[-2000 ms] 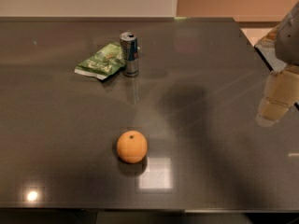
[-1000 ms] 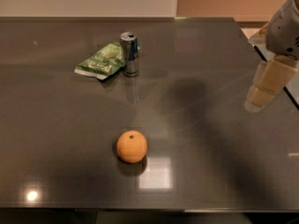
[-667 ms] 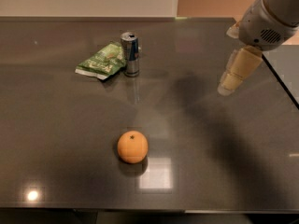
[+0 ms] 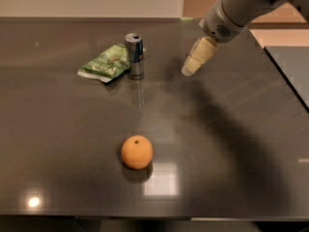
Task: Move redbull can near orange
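Nearest to us on the dark, glossy bench (image 4: 227,149) lies the orange (image 4: 137,152), well in front of the redbull can (image 4: 134,55) and almost straight in line with it, the two well apart. The fruit's small dark stem dimple faces upward, and a pale patch of reflected light sits on the bench just to its near right. Farther back we find the redbull can itself, standing upright with its pull-tab top showing and its faint reflection running toward us on the bench. Just to the left of the can lies a flat green snack bag (image 4: 105,63), its right edge touching or all but touching the can's side; we cannot tell which. To the right of the can, at about the same depth and clearly apart from it, hangs the tool (image 4: 189,67), a cream-coloured piece slanting down and to the left so that its tip points toward the bench on the can's side. Nothing is held in it, and the tool is fully open. A broad dark shadow spreads over the bench from under the tool toward the near right. Behind and above the tool, farther right of the can, the grey arm (image 4: 236,8) reaches in from the upper right corner.
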You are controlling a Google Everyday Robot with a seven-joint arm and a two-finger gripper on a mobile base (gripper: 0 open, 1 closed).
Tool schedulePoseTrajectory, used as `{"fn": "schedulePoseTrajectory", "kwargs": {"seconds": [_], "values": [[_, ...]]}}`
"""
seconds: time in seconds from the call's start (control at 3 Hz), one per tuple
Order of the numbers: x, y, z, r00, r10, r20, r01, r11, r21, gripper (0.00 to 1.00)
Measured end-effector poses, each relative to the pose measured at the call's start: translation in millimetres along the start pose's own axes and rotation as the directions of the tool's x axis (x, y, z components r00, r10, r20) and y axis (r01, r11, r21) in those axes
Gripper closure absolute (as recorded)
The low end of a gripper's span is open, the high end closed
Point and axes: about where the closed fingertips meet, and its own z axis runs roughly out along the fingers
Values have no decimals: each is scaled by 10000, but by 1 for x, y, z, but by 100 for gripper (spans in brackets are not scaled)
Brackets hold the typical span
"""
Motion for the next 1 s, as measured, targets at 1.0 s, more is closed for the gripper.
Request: {"fn": "schedulePoseTrajectory", "kwargs": {"seconds": [1.0], "values": [[-86,-13,72,9749,911,2033,-673,9904,-1211,0]]}}
